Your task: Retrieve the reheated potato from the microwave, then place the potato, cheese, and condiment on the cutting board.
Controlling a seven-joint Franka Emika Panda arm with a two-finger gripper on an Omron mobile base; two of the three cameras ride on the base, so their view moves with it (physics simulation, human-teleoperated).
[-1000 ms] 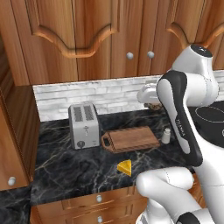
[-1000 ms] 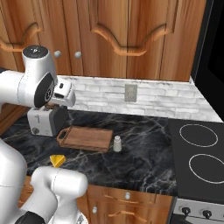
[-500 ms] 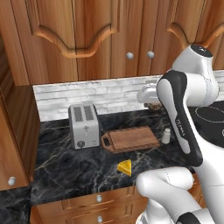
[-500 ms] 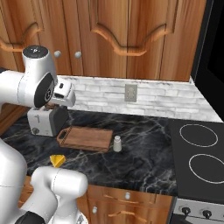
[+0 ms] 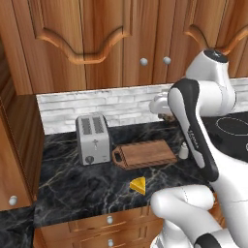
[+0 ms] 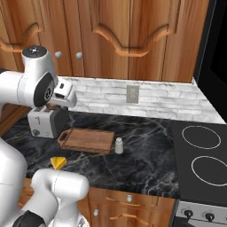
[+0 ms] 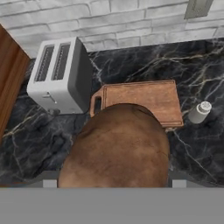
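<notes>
A lumpy brown potato (image 7: 116, 148) sits between the fingers of my gripper (image 7: 114, 180), which is shut on it. It hangs above the near edge of the reddish-brown cutting board (image 7: 153, 98), well over the counter. From the base, the gripper (image 5: 166, 115) is up in front of the brick backsplash, with the board (image 5: 145, 154) below it. The yellow cheese wedge (image 5: 138, 185) lies on the counter in front of the board. A small white condiment shaker (image 7: 199, 112) stands just off the board's right end. The microwave's black edge (image 6: 219, 44) shows at the upper right.
A silver toaster (image 5: 93, 139) stands just left of the board's handle end. A black cooktop (image 6: 201, 155) lies to the right. Wooden cabinets hang above the counter, and a tall wooden panel (image 5: 19, 145) closes its left end. An outlet (image 6: 132, 94) sits in the backsplash.
</notes>
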